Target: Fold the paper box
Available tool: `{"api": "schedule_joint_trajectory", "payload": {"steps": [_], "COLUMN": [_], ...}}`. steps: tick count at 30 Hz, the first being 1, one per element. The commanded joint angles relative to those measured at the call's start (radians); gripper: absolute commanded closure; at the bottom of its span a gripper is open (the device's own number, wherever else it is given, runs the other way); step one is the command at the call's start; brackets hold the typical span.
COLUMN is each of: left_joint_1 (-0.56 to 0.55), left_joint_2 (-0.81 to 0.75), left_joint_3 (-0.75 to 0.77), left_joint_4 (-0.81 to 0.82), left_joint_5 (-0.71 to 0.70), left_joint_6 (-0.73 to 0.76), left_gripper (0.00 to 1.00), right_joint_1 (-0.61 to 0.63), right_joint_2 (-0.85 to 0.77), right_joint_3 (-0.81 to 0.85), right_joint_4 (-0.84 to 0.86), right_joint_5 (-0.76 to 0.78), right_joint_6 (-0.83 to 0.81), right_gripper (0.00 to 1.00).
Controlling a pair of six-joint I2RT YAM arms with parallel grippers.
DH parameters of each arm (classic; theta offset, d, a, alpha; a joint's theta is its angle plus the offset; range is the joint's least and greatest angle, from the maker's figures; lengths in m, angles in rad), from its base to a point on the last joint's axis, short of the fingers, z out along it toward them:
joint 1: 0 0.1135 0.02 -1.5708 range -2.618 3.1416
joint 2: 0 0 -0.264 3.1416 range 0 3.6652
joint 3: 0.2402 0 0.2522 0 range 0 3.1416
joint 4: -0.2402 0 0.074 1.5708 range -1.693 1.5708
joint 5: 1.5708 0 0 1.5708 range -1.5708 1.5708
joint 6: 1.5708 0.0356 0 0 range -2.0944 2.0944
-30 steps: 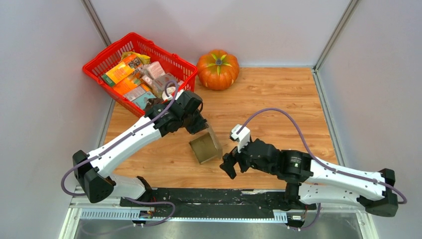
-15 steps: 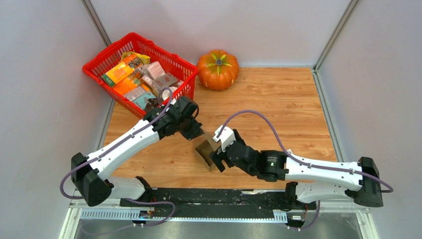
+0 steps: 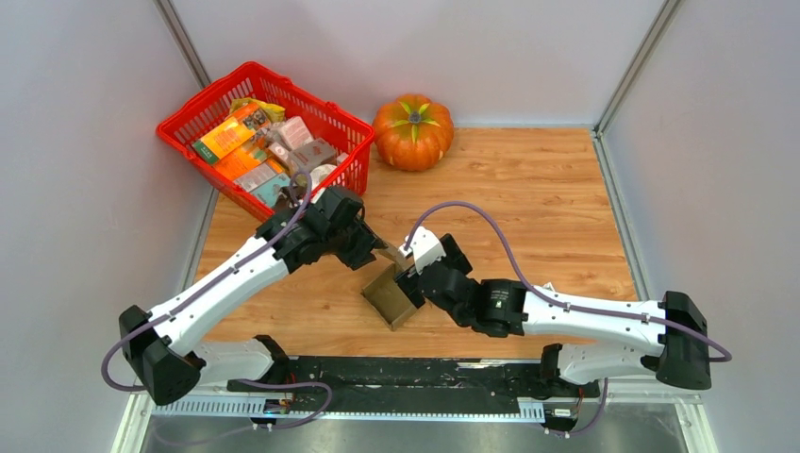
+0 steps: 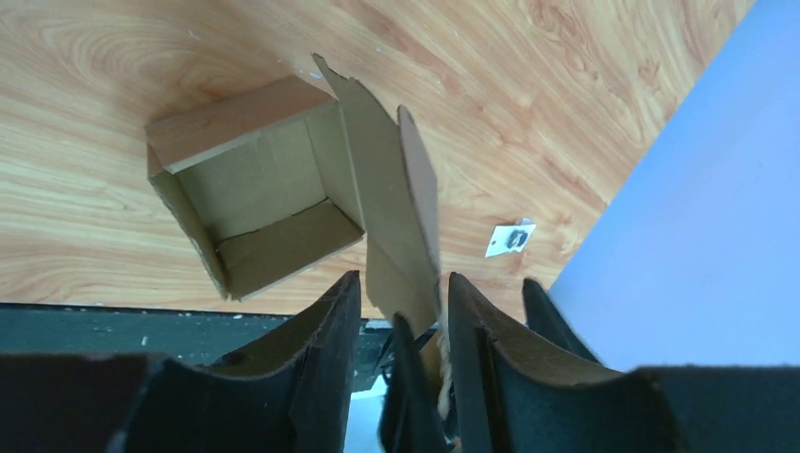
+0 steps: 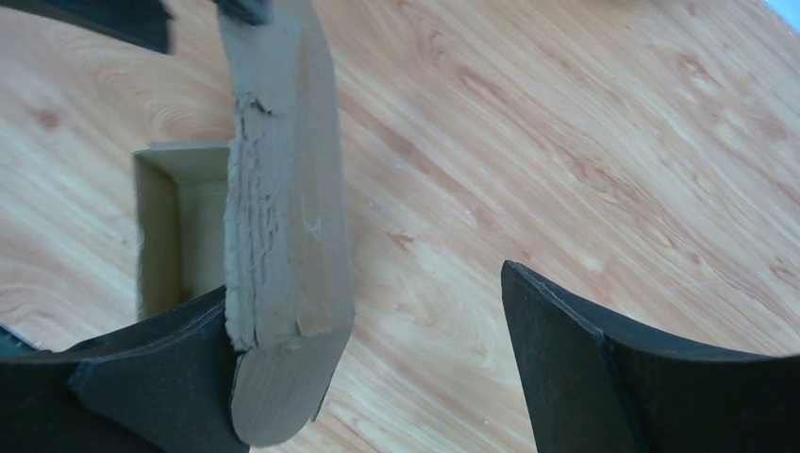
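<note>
The paper box [image 3: 390, 297] is a small brown open-topped cardboard box on the wooden table, near the front middle. Its long lid flap [image 4: 389, 217] stands up from the box's [image 4: 255, 203] right wall. My left gripper [image 4: 403, 276] is open, and the flap's end sits loosely between the fingers [image 4: 332, 321]. From above, this gripper [image 3: 381, 252] hangs just behind the box. My right gripper [image 5: 366, 283] is open wide, with the flap [image 5: 283, 217] leaning against its left finger [image 5: 179, 377]. It [image 3: 408, 276] sits at the box's right edge.
A red basket [image 3: 203, 106] of colourful packages stands at the back left, close behind my left arm. An orange pumpkin [image 3: 412, 132] sits at the back centre. A small white card [image 4: 510, 239] lies on the table by the wall. Grey walls close both sides.
My left gripper has opened and let go of the lid flap. My right arm has moved a little forward at the box, so the flap now rests against its finger.
</note>
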Motion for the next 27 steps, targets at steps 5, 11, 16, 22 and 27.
{"api": "schedule_joint_trajectory", "payload": {"steps": [5,11,16,22,27], "left_joint_1": [0.007,0.007,0.007,0.007,0.007], "left_joint_2": [-0.228,-0.491,-0.513,-0.344,-0.257], "left_joint_3": [-0.088,-0.350,-0.431,-0.522,-0.573], "left_joint_4": [0.105,0.391,0.425,0.507,0.612], "left_joint_5": [-0.130,-0.083,0.011,0.066,0.001], "left_joint_6": [0.258,0.553,0.679,0.757,0.800], "left_gripper": [0.34,0.35,0.35,0.39,0.37], "right_joint_1": [-0.062,-0.093,-0.117,-0.137,-0.149], "right_joint_2": [-0.023,-0.028,-0.048,-0.025,0.009], "right_joint_3": [0.015,0.022,0.019,0.025,0.039], "right_joint_4": [0.082,0.080,0.079,0.103,0.132], "right_joint_5": [0.024,0.023,0.001,0.000,-0.014], "right_joint_6": [-0.023,-0.046,-0.052,-0.123,-0.137], "right_gripper": [0.08,0.06,0.05,0.03,0.02]}}
